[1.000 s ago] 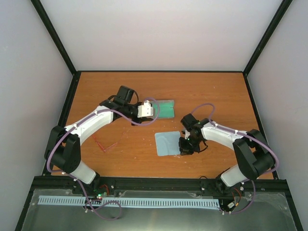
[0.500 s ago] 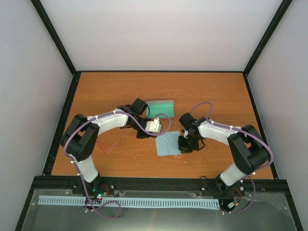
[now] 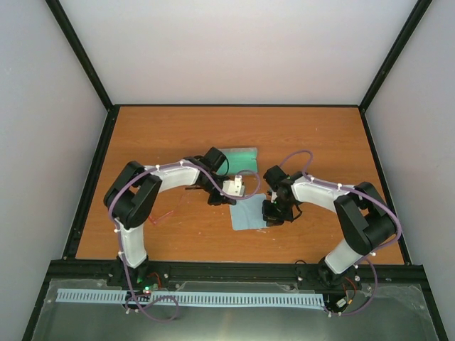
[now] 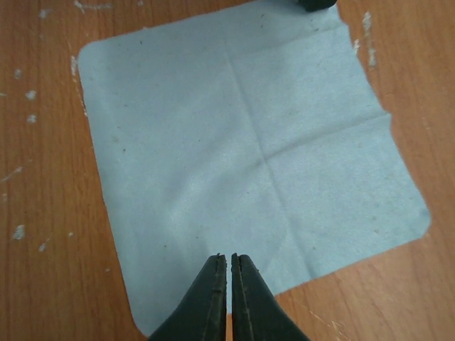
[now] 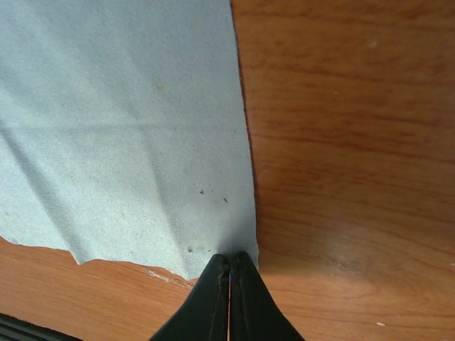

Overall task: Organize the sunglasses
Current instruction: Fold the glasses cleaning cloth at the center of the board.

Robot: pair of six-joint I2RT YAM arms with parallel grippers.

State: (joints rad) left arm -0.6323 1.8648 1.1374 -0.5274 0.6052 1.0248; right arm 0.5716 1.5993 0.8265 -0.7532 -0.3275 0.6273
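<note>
The sunglasses (image 3: 161, 213), thin and red-pink, lie on the table left of centre, apart from both grippers. The light blue cloth (image 3: 248, 213) lies flat in the middle. My left gripper (image 3: 230, 200) is shut and empty, its tips (image 4: 229, 258) just over the cloth (image 4: 242, 142) near one corner. My right gripper (image 3: 273, 215) is at the cloth's right side. In the right wrist view its tips (image 5: 229, 257) are shut on a corner of the cloth (image 5: 121, 121), which tents slightly there. The open grey case (image 3: 237, 158) with green lining lies behind the cloth.
The wooden table (image 3: 313, 135) is fenced by a black frame with white walls behind. The left arm (image 3: 170, 174) arches over the space between the sunglasses and the case. The right gripper's dark tip (image 4: 313, 3) shows at the cloth's far corner in the left wrist view.
My left arm has swung from beside the case down and right to the cloth's upper left corner. My right gripper has stayed at the cloth's right side, shifting only slightly.
</note>
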